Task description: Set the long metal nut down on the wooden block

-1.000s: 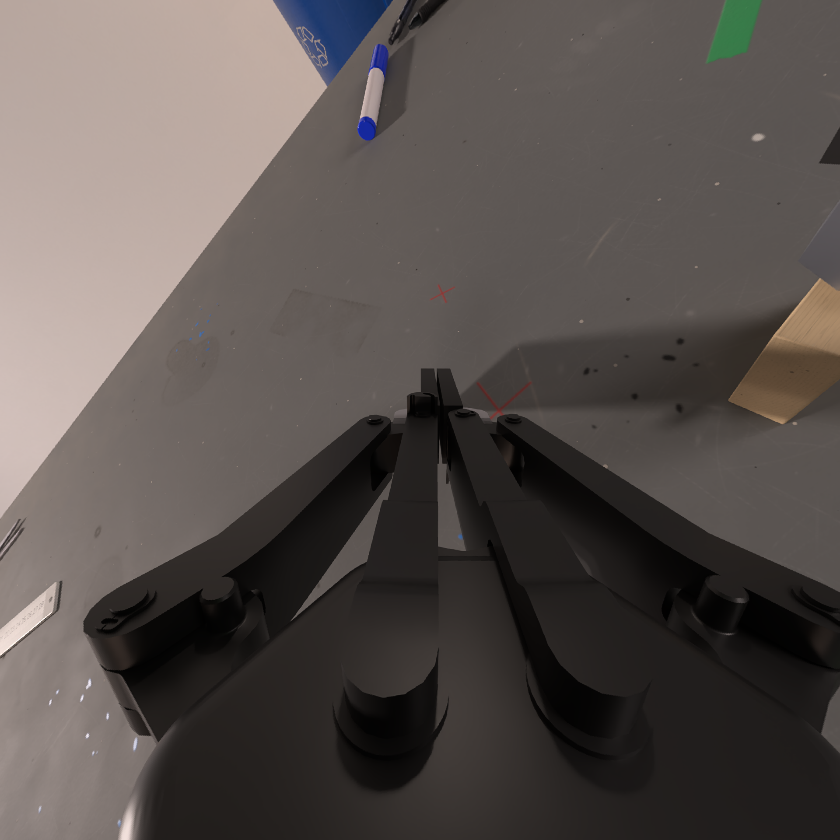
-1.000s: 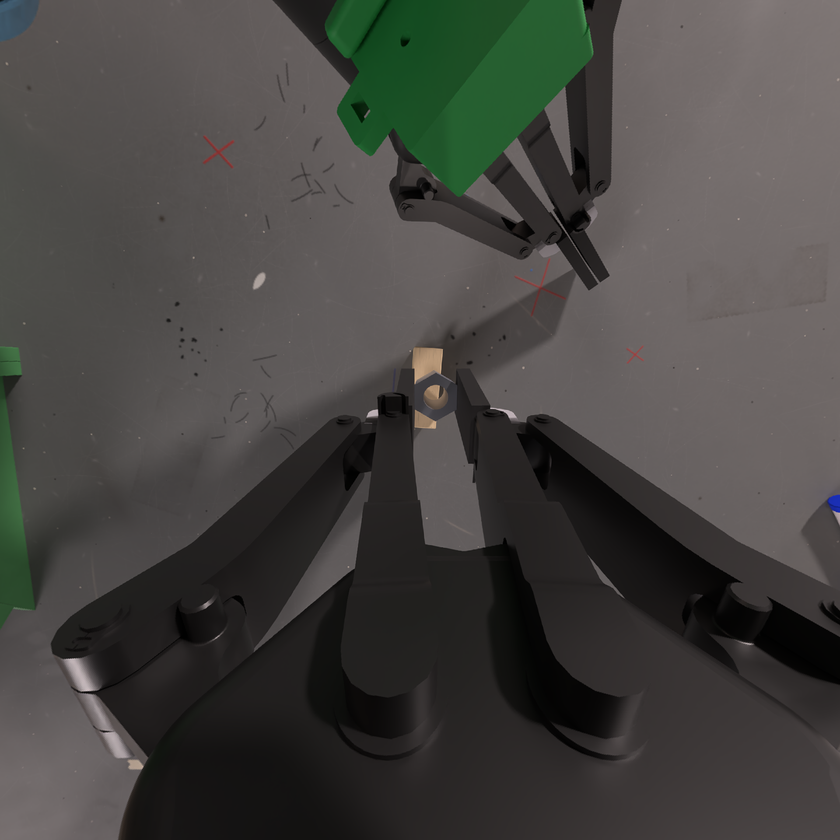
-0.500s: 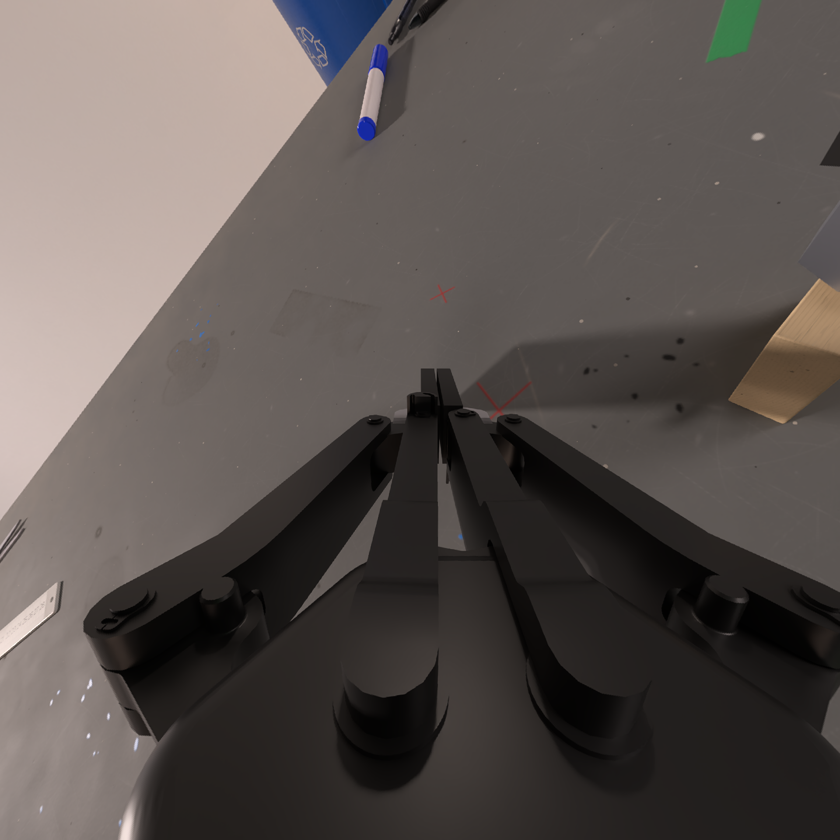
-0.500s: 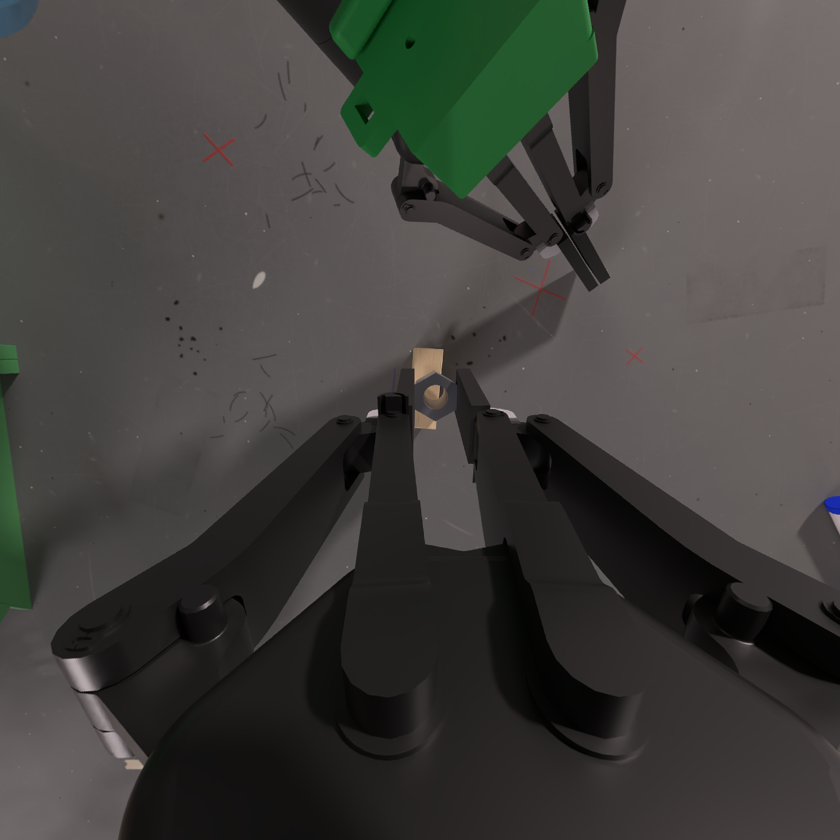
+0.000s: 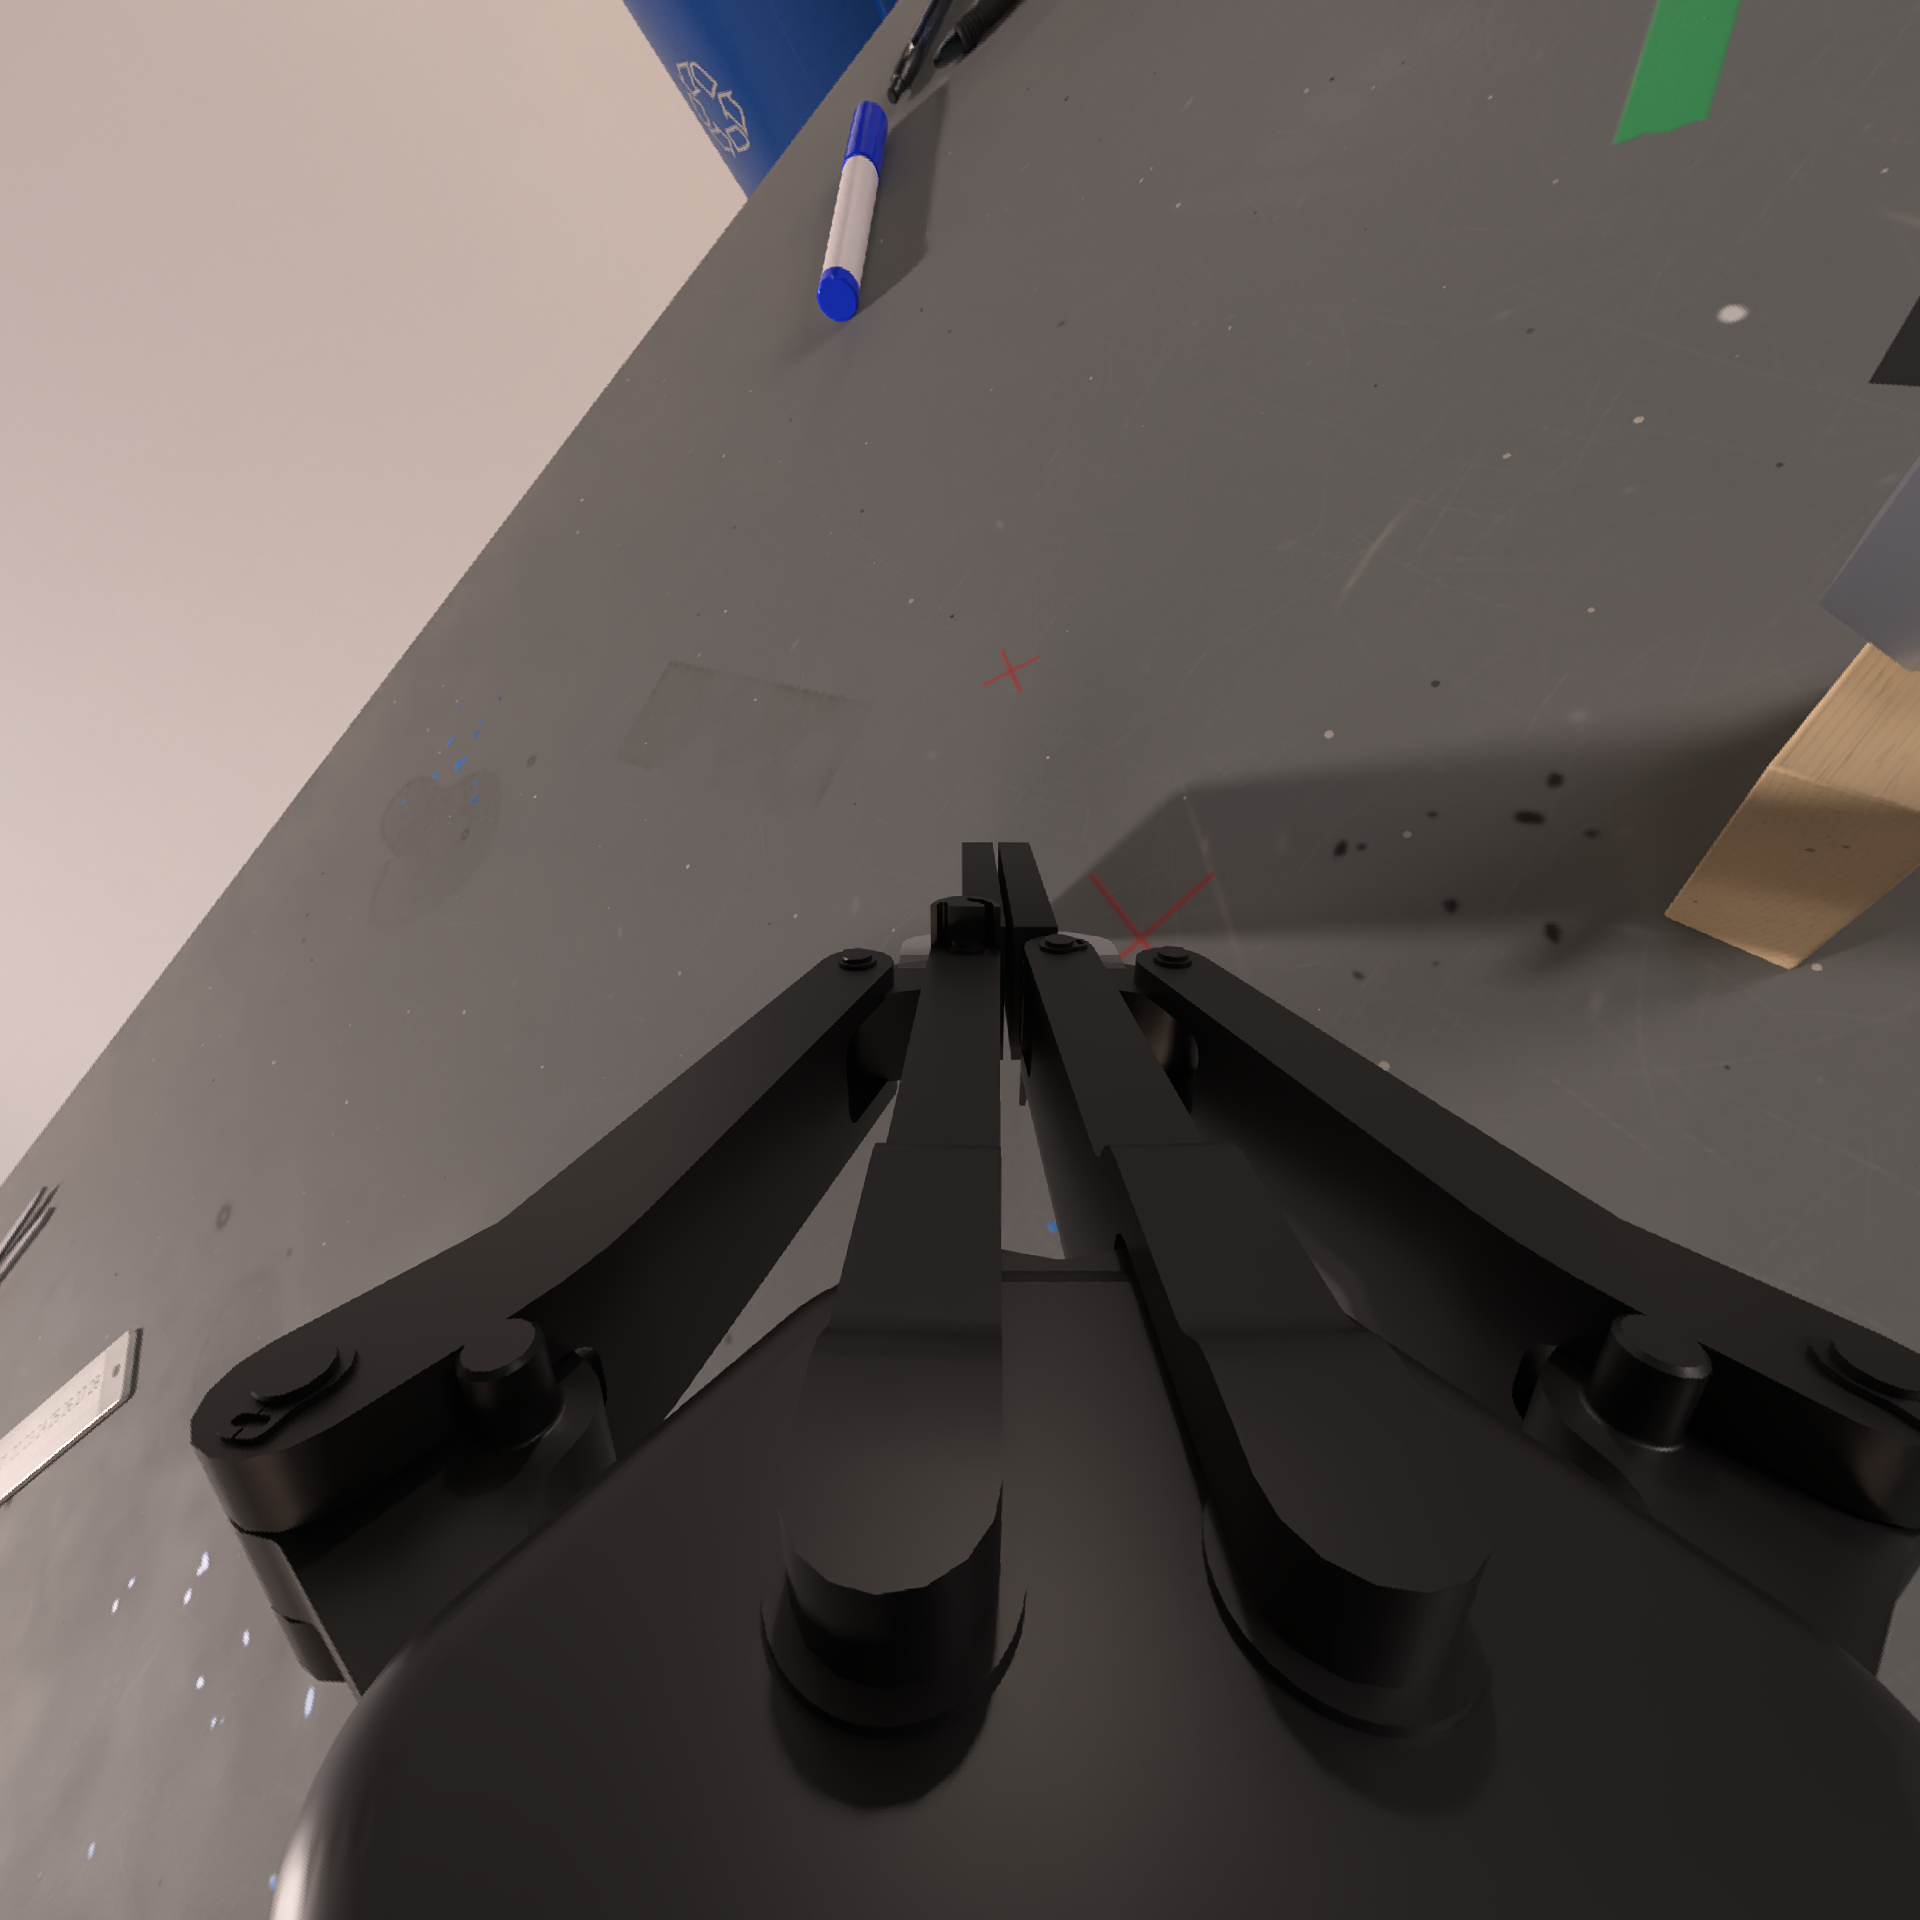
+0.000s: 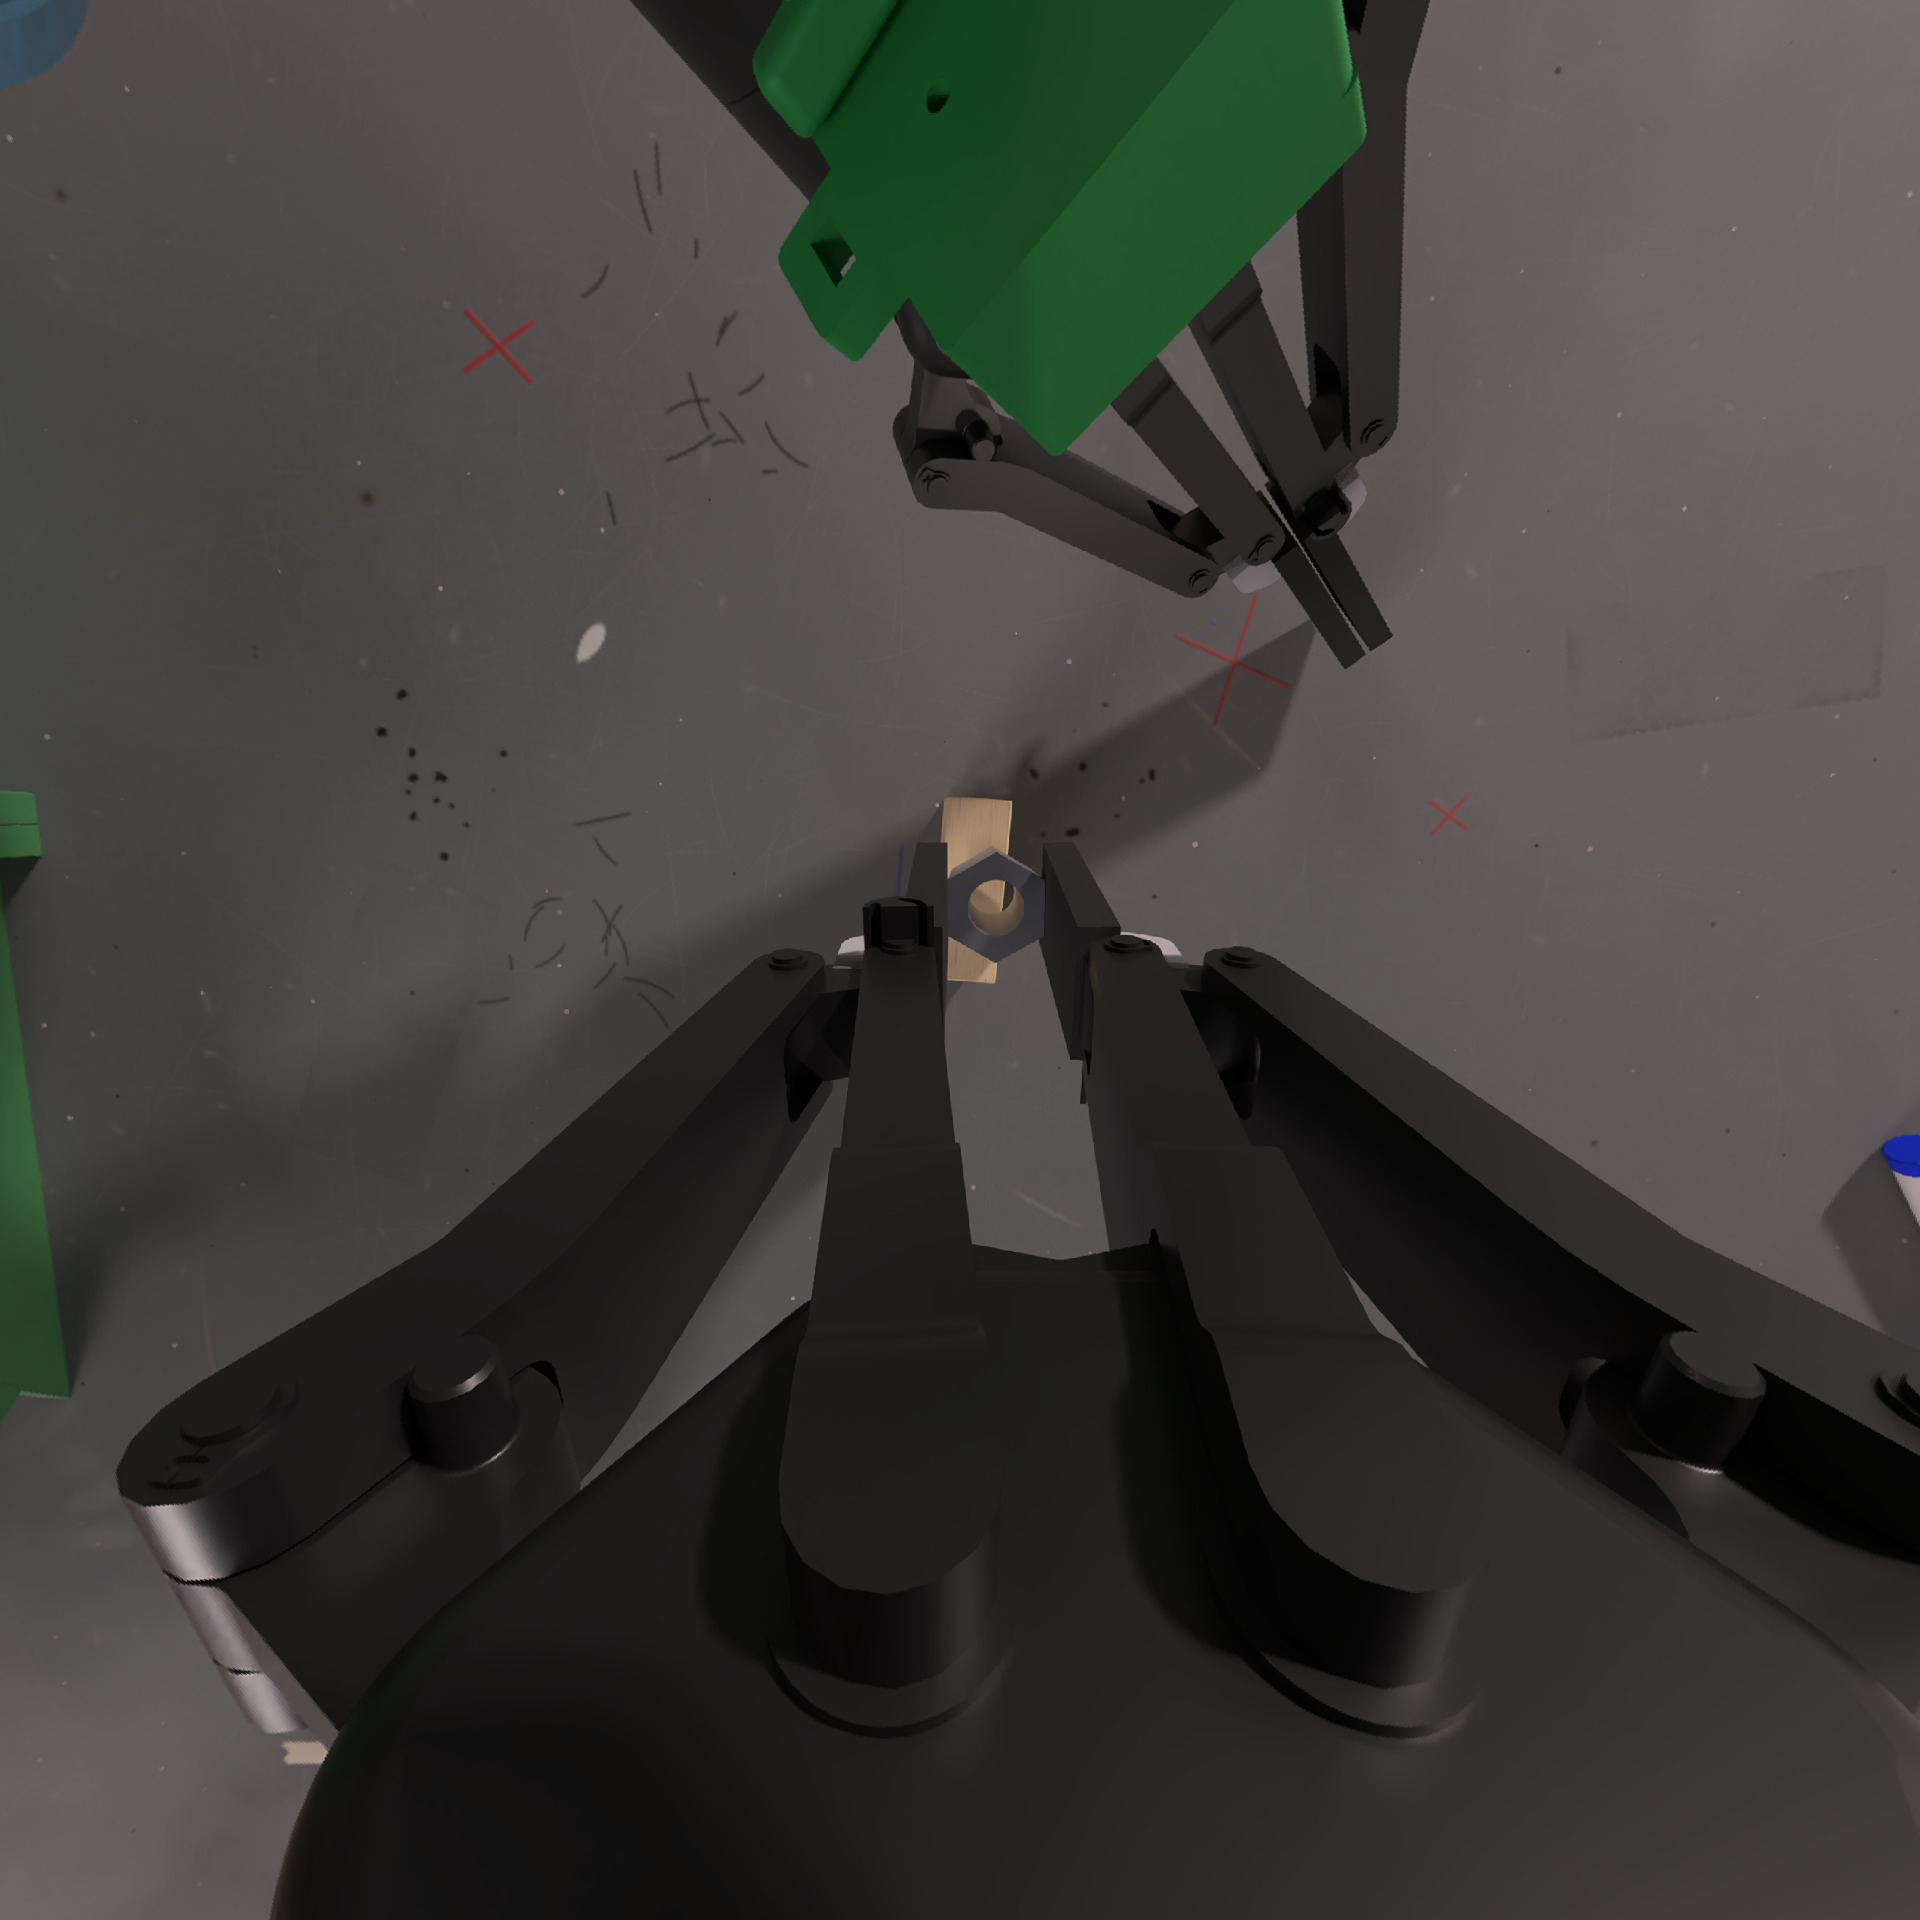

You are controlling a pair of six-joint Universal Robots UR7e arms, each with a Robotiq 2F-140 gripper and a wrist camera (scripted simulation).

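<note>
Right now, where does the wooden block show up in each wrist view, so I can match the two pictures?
Left wrist view: the wooden block sits at the right edge, mid-height, partly cut off by the frame.
Right wrist view: the wooden block is at centre, just beyond the right tool, largely hidden behind the long metal nut.
Shared landmark: the large red cross on the table, beside the left tool's tips.

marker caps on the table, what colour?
Blue caps, white barrel; the marker shows best in the left wrist view.
</note>
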